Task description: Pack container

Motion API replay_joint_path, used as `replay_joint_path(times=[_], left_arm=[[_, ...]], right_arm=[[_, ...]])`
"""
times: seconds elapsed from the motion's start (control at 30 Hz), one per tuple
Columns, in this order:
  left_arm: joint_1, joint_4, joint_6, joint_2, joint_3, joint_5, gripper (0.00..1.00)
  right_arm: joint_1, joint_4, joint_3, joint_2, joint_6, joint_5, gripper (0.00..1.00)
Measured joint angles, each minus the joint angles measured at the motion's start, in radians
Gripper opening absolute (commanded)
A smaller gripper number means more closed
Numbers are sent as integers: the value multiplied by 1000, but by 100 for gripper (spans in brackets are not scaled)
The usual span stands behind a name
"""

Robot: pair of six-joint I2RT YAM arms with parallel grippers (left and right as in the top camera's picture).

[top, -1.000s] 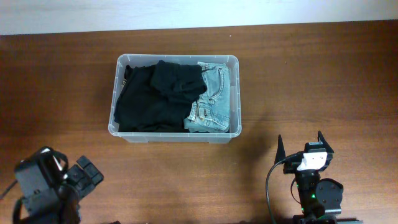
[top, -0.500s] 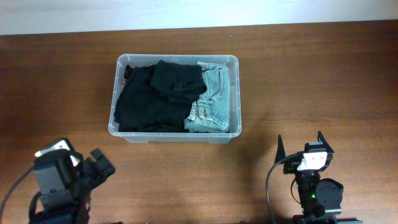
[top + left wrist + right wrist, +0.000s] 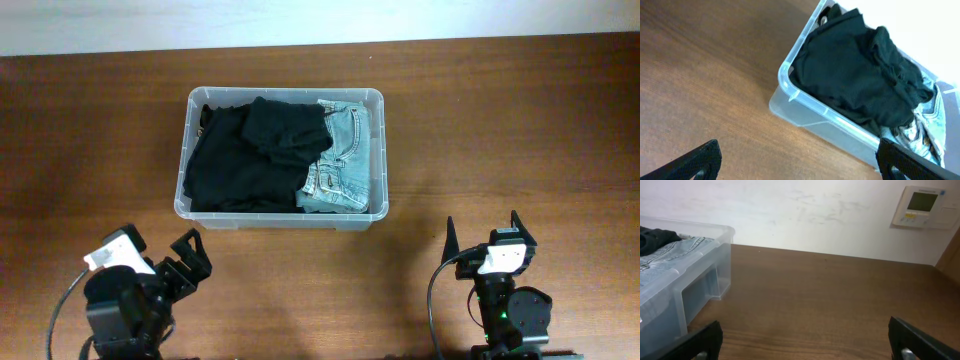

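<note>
- From overhead only: full outline of the large rectangular clear plastic container (image 3: 284, 218) with rounded corners, standing on the dark brown wooden table (image 3: 520, 120) towards its far middle, well apart from both arms.
- Inside it, a crumpled black garment (image 3: 245, 160) filling the left and middle, overlapping a folded pair of light-blue denim jeans (image 3: 345, 170) pressed along the right wall.
- Also from overhead only: both arms at once. Left gripper (image 3: 188, 262) near the front-left edge, angled towards the container. Right gripper (image 3: 483, 232) near the front-right edge, pointing straight towards the far side.
- Left gripper spread wide and empty, touching nothing. Borne out from the left wrist, with one black fingertip (image 3: 697, 162) low in each corner and bare table between.
- From the left wrist alone: one corner of the container close up, with rolled rim and slanted clear wall plain to see, black garment heaped to about rim level, jeans at the far right of the frame.
- Right gripper likewise spread wide, holding nothing, with black fingertips low in both corners of the right wrist view.
- From the right wrist alone: a small beige wall panel with a greenish display (image 3: 922, 206), mounted on the white wall (image 3: 790, 210) behind the table.
- In that same view, only one end of the container, at the left edge: a moulded recess in the clear wall, denim lying at the rim, a scrap of black cloth beyond it.
</note>
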Motion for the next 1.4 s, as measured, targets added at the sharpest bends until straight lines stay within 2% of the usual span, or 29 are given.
replay_joint_path(times=[0.2,0.5,0.73,1.07,1.4], left_arm=[[-2,1,4,-8,-3,-13,99],[-54,117,173,-86,-4,-13,99],[-54,346,276,-169,-84,60,99],[-54,599,323,-262,-304,161,100],[-54,727,391,-363,-402,174,99]], right_arm=[[0,0,0,0,0,0,98],[0,0,0,0,1,0,98],[0,0,0,0,1,0,98],[0,0,0,0,0,0,98],[0,0,0,0,1,0,98]])
